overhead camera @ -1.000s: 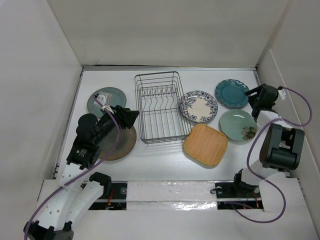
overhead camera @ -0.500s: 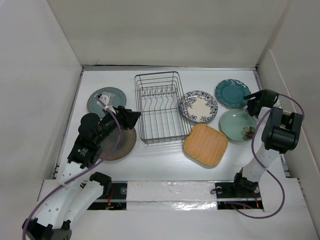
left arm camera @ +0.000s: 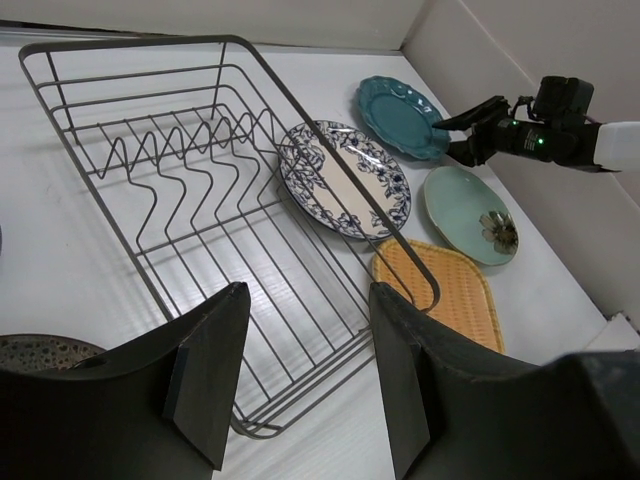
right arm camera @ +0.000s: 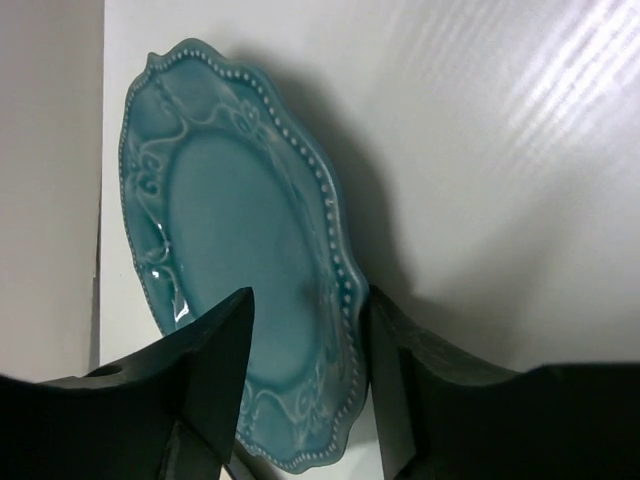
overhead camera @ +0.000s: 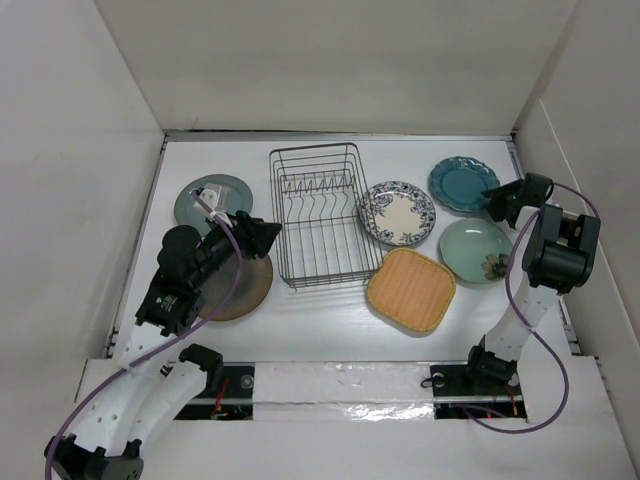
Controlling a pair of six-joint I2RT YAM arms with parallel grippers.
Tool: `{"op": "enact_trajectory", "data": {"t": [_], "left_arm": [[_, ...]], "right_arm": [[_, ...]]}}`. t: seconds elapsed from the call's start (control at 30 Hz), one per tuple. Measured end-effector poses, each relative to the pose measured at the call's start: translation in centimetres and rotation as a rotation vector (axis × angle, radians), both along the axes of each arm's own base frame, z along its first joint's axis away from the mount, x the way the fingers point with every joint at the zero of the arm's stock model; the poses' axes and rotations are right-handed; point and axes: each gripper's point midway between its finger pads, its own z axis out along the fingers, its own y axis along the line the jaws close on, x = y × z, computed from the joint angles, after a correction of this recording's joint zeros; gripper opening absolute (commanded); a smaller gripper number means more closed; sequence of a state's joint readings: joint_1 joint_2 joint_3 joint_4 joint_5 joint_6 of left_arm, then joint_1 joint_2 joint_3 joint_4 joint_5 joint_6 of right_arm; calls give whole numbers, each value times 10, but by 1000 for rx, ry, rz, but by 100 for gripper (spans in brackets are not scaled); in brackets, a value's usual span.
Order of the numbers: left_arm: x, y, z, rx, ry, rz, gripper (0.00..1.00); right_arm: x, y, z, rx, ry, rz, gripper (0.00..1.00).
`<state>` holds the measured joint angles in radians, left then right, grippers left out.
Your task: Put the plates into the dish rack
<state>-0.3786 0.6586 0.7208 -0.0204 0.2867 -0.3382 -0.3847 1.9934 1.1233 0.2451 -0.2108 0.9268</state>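
Note:
The dark wire dish rack (overhead camera: 318, 215) stands empty at the table's middle; it also shows in the left wrist view (left arm camera: 200, 180). A blue-and-white plate (overhead camera: 397, 212), a teal plate (overhead camera: 463, 185), a grey-green plate (overhead camera: 476, 250) and a tan rounded-square plate (overhead camera: 411, 289) lie flat to its right. A brown plate (overhead camera: 240, 285) lies to its left under my left arm. My left gripper (overhead camera: 262, 235) is open and empty, above the rack's near left edge (left arm camera: 310, 340). My right gripper (overhead camera: 497, 200) is open, its fingers straddling the teal plate's (right arm camera: 230, 300) near rim.
Another grey-green plate (overhead camera: 212, 198) lies at the far left, partly hidden by the left arm's cable. White walls close the table in on the left, back and right. The right arm's cable loops beside the right wall.
My right arm has unfolded and its gripper has moved left to the teal plate's rim. My left arm has barely shifted.

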Motion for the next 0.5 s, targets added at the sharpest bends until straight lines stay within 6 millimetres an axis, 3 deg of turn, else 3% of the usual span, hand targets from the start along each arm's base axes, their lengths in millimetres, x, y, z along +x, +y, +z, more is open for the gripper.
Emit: {"op": "enact_trajectory", "data": {"t": [0.1, 0.13, 0.2, 0.3, 0.37, 0.5], "left_arm": [[1, 1, 0, 0, -1, 7, 47], [1, 1, 0, 0, -1, 8, 47], [1, 1, 0, 0, -2, 10, 46], [1, 2, 0, 0, -2, 12, 46], [1, 2, 0, 1, -1, 13, 46], [2, 2, 0, 2, 0, 14, 46]], "right_arm": [[7, -1, -3, 11, 5, 6, 36], [8, 0, -5, 16, 9, 7, 26], [7, 1, -9, 27, 19, 9, 16], [14, 3, 2, 40, -34, 21, 0], [20, 4, 17, 39, -106, 22, 0], [9, 5, 32, 27, -145, 10, 0]]}}
